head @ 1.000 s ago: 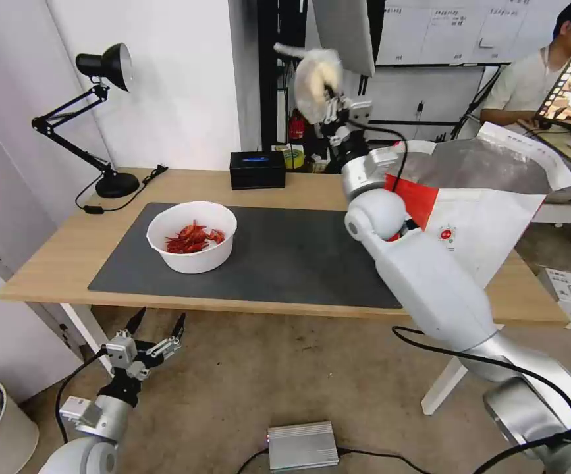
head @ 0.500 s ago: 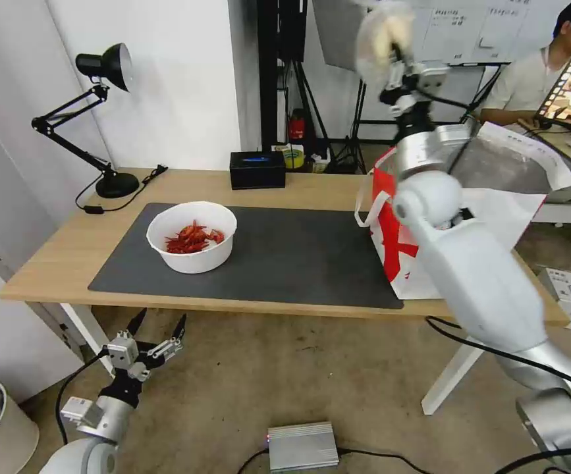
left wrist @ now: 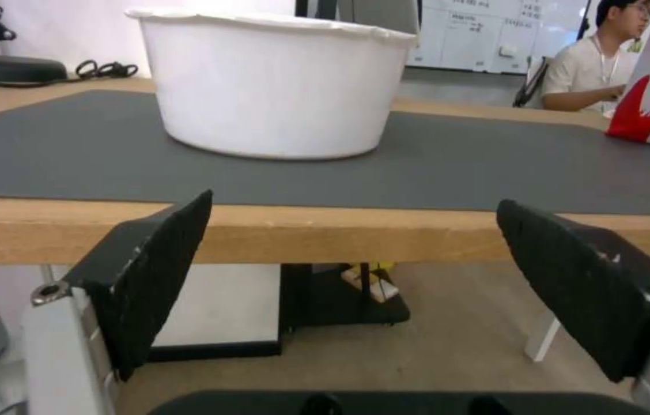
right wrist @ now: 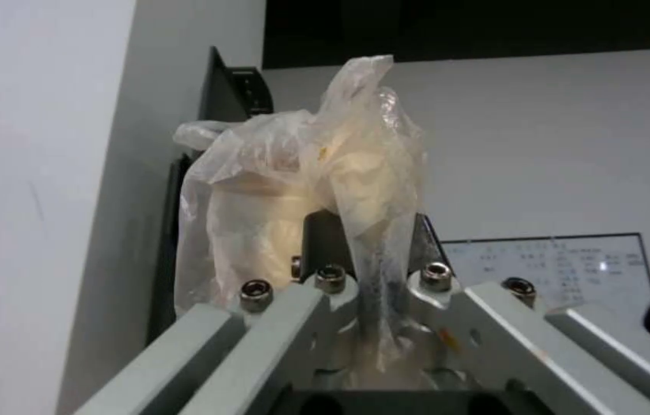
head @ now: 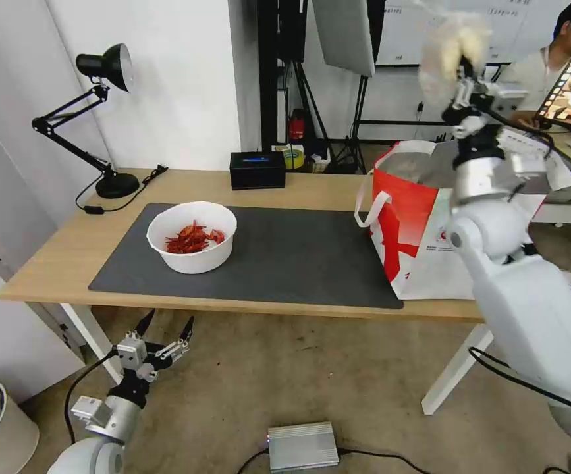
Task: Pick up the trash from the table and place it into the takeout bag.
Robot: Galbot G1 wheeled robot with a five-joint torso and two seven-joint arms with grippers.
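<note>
Right gripper [head: 462, 71]: raised high, pointing up, above the open mouth of the bag [head: 423, 217]; fingers clamped on the bun bag [head: 452, 47].
Bun bag: clear plastic around a pale bun, held aloft in the right gripper's fingers; in the right wrist view the bun bag [right wrist: 302, 196] bulges above the fingertips, and a strip of plastic trails down between them.
Bag: directly below the right gripper, standing upright at the right end of the table [head: 54, 263]; red panel faces the bowl [head: 192, 236], a white handle hangs at the left side, silver lining shows at the open top.
Left gripper [head: 164, 332]: low, below and in front of the table's near edge, well apart from the right gripper; fingers spread wide, gripping nothing. In the left wrist view the left gripper [left wrist: 356, 271] points at the table edge.
Bowl: white, holding red shells, on the mat [head: 285, 257]; beyond and above the left gripper, not touching it. In the left wrist view the bowl [left wrist: 271, 86] stands straight ahead of the spread fingers.
Mat: dark grey, flat on the table, reaching from under the bowl to the foot of the bag.
Tissue box [head: 257, 169]: black, at the table's far edge, beyond the mat, well apart from both grippers.
</note>
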